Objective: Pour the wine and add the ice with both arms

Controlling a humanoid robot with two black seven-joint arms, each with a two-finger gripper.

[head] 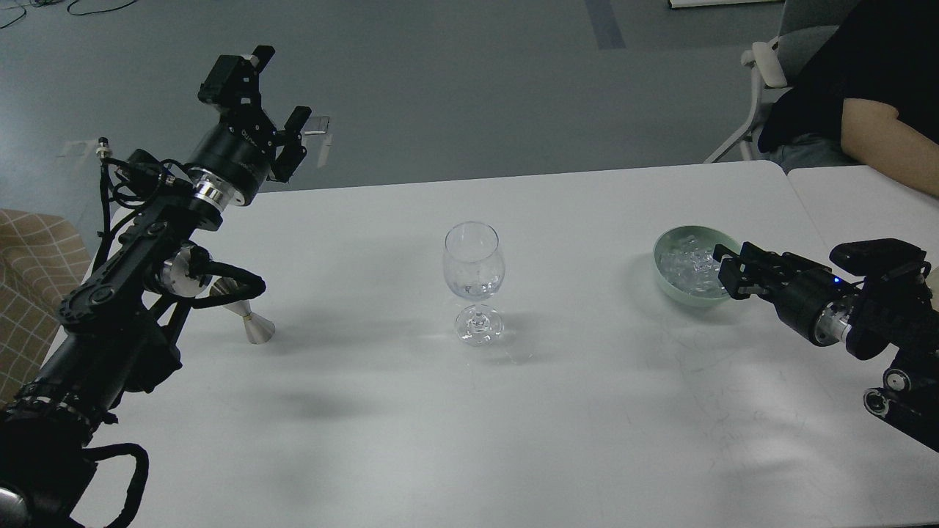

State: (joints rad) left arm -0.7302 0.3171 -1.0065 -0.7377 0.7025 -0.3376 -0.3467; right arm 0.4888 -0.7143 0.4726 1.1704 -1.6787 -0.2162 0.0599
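the left claw [275,92] is raised high over the far left corner of the table [367,411], fingers spread wide and holding nothing, well apart from everything on the surface. below that arm, partly hidden behind its cables, a metal jigger [249,323] stands on the table near the left edge; whether it holds any liquid cannot be told.

in the middle stands the wine glass [474,282], upright, untouched by either arm. the wine [475,287], a faint clear pool low in its bowl, seems to be there already, so i judge the pouring half done and the left arm parked clear.

to the right sits a pale green bowl [664,275] with the ice [686,265] heaped inside as glassy chunks. the right claw [722,268] reaches in low from the right, its tips over the bowl's near rim and right at the ice. its fingers look narrowly set, but from this angle i cannot tell whether they grip a cube or are merely poised.

the step in hand reads as the ice pick-up. the next move calls for closing firmly on a single slippery chunk, lifting straight out without dragging the bowl, then carrying it left and releasing low over the glass mouth so the thin rim is not struck and the glass does not tip.
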